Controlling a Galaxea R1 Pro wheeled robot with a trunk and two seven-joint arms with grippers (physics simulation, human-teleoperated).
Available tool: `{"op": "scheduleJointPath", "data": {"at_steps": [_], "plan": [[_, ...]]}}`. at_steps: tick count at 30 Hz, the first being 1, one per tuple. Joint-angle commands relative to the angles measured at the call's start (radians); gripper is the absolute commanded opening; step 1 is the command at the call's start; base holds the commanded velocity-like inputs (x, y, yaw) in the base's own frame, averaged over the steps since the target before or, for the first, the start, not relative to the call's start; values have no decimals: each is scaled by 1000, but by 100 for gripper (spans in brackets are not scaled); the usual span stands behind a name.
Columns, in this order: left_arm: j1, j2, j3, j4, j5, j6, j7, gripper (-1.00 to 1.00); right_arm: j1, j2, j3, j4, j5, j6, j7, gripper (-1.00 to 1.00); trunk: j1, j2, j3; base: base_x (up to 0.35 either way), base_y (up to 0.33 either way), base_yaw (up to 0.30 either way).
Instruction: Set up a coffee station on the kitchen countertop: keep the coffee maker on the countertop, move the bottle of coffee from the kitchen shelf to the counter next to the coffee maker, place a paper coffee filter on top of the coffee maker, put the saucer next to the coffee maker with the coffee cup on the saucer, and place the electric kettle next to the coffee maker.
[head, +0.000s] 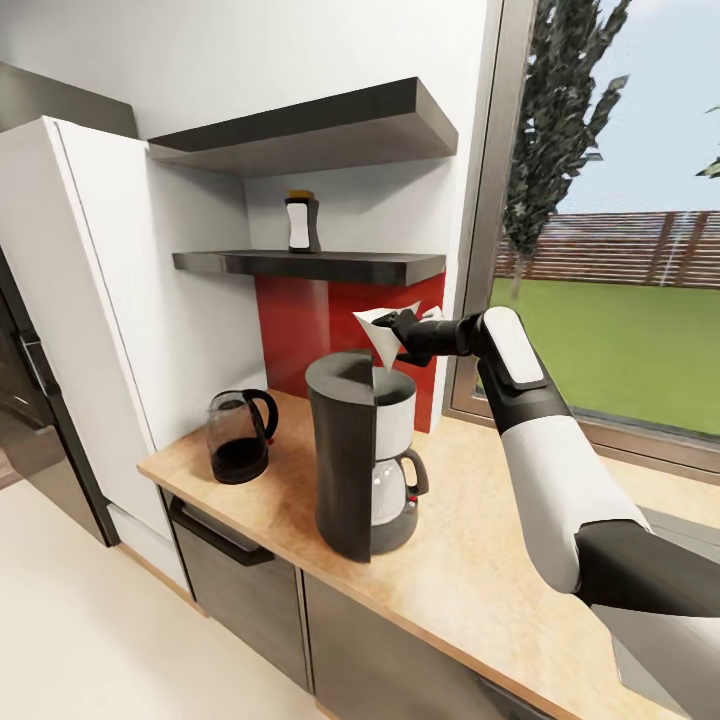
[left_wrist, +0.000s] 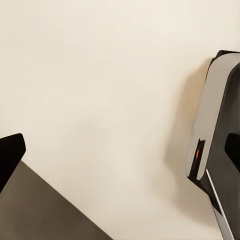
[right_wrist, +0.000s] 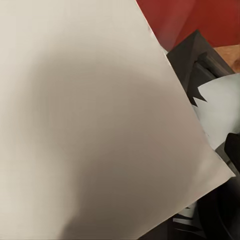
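Note:
The coffee maker (head: 350, 460), a tall dark grey cylinder with a glass carafe, stands on the kitchen countertop (head: 470, 570). My right gripper (head: 402, 326) is open at a white paper coffee filter (head: 380, 338), which is just above the machine's top. Up close the filter (right_wrist: 90, 120) covers most of the right wrist view, with the dark machine top (right_wrist: 192, 57) behind it. The electric kettle (head: 240, 436) sits on the counter to the left of the coffee maker. The bottle of coffee (head: 301, 222) stands on the lower kitchen shelf (head: 350, 267). The saucer and coffee cup are out of view.
A second black shelf (head: 300, 130) hangs above the bottle. A tall white cabinet (head: 100, 300) bounds the counter's left end, and a window (head: 620, 260) runs along its right. The left wrist view looks down at pale floor (left_wrist: 100, 100) beside a grey robot part (left_wrist: 215, 130).

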Motion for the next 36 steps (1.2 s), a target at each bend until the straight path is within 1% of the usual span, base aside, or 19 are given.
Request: {"op": "scheduleJointPath", "data": {"at_steps": [1,2,36], "plan": [[0,0,1,2,7,-5,-1,100,0,0,0,-1,-10,0,-10,-100,0,0,0,0,0,0],[0,0,2,2,7,-5,-1,100,0,0,0,-1,-10,0,-10,100,0,0,0,0,0,0],[0,0,1,2,7,-5,-2,100,0,-1,0,-4,-10,-1,-10,100,0,0,0,0,0,0]]}}
